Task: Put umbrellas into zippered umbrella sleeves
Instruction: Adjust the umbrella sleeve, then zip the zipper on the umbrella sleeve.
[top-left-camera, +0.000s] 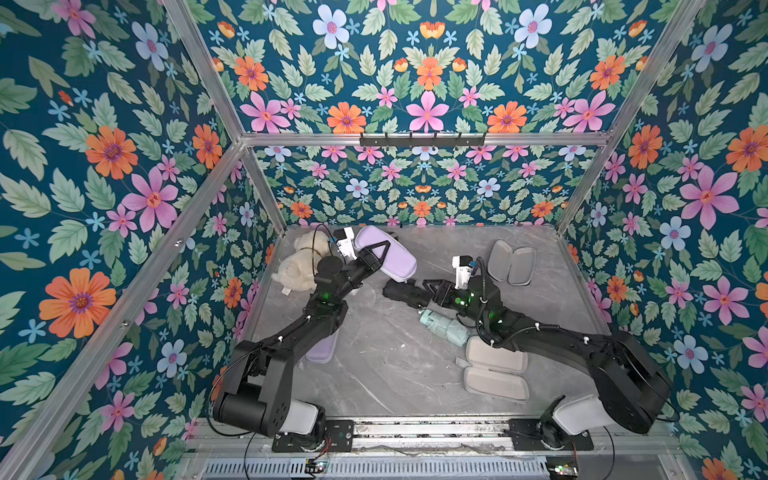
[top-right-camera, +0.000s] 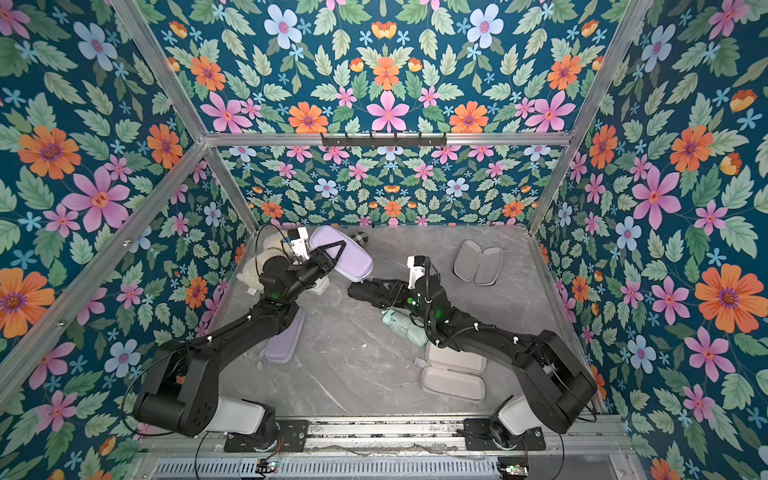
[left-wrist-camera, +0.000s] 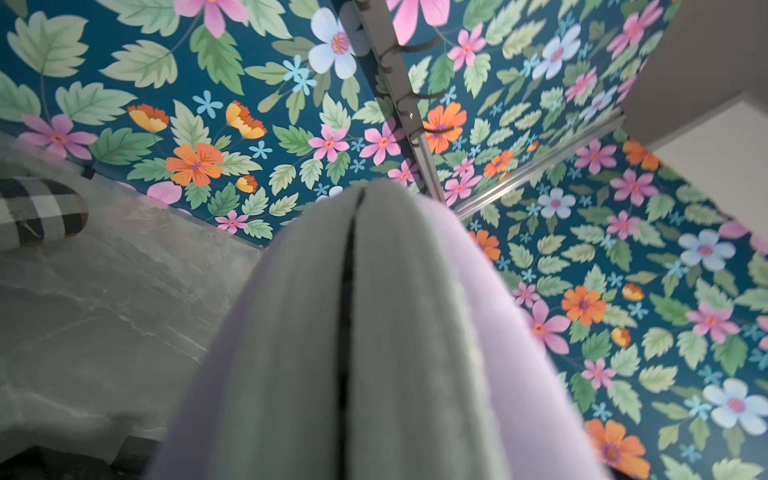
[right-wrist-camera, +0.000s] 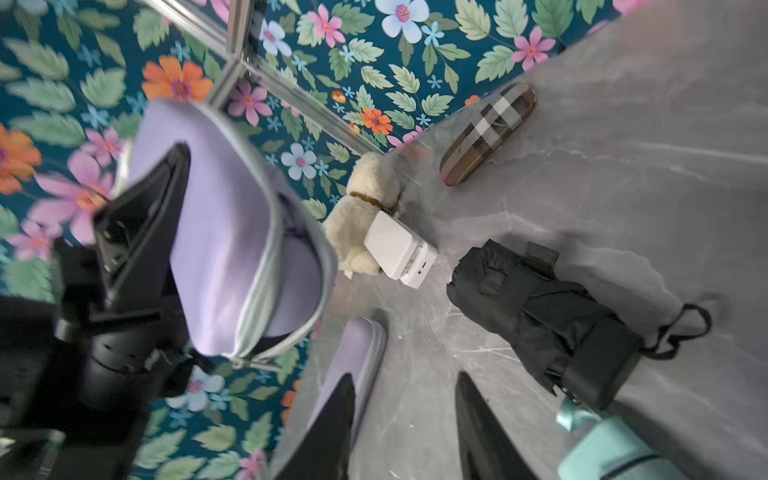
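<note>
Lavender sleeve (top-left-camera: 399, 259) lifted off surface (top-left-camera: 395, 374) at far left, partly unzipped, clamped in left tool (top-left-camera: 376, 252). Right tool (right-wrist-camera: 403, 378) at centre, prongs apart, nothing between them, just beside black umbrella (right-wrist-camera: 540, 307) lying on surface. Mint umbrella (top-left-camera: 442, 328) just nearer. Far open sleeve (top-left-camera: 505, 262) and near open sleeve (top-left-camera: 494, 370) at right, grey lining up.

Walls (top-left-camera: 428, 62): teal wallpaper with pink, orange and pale-blue flowers and green leaves, on three sides. Aluminium rails (top-left-camera: 291, 139) frame the corners and back wall. Black hook rack (top-left-camera: 422, 141) on the back rail. Counter (top-left-camera: 395, 374): grey marble pattern, white veins. Lighting even.
</note>
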